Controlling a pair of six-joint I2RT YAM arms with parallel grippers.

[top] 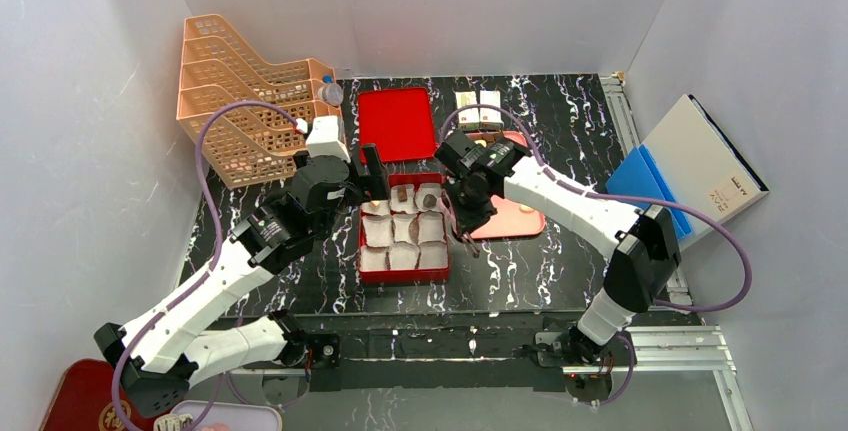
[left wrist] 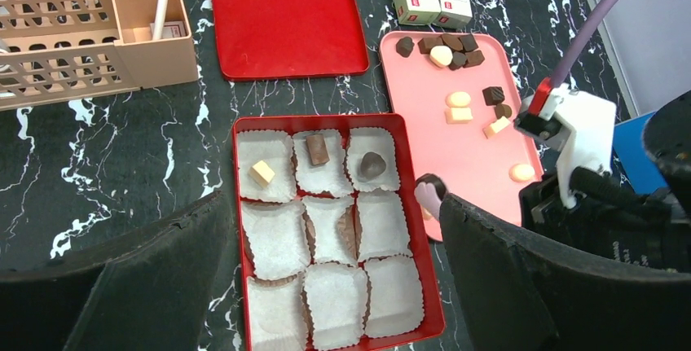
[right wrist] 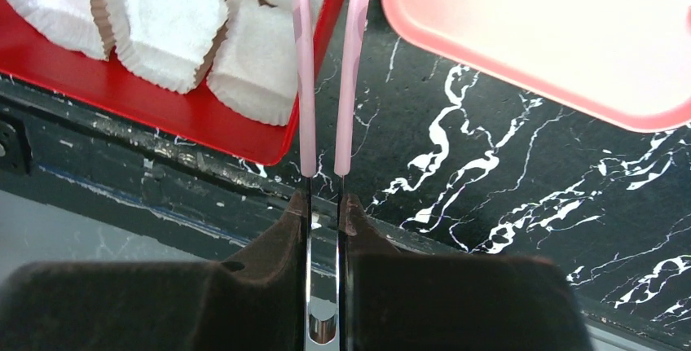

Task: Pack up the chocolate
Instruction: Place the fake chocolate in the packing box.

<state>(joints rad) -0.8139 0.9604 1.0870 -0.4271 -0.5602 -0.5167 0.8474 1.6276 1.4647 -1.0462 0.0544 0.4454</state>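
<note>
A red box (left wrist: 236, 204) holds white paper cups. Three back-row cups each contain chocolate: a yellow block (left wrist: 262, 173), a brown bar (left wrist: 317, 149) and a dark round piece (left wrist: 372, 164). More chocolate (left wrist: 456, 46) lies loose on the pink tray (left wrist: 473, 155). My left gripper (left wrist: 326, 278) hovers open near the box's back-left corner with nothing between its fingers. My right gripper (right wrist: 324, 200) is shut on pink tongs (right wrist: 301, 58), whose tips (left wrist: 429, 196) sit between box and tray. Something dark shows at the tips; I cannot tell if it is chocolate.
A peach desk rack (top: 245, 101) stands at the back left. The red lid (top: 396, 121) lies behind the box, with two white cartons (top: 478, 109) beside it. A blue and white folder (top: 690, 166) leans at the right wall.
</note>
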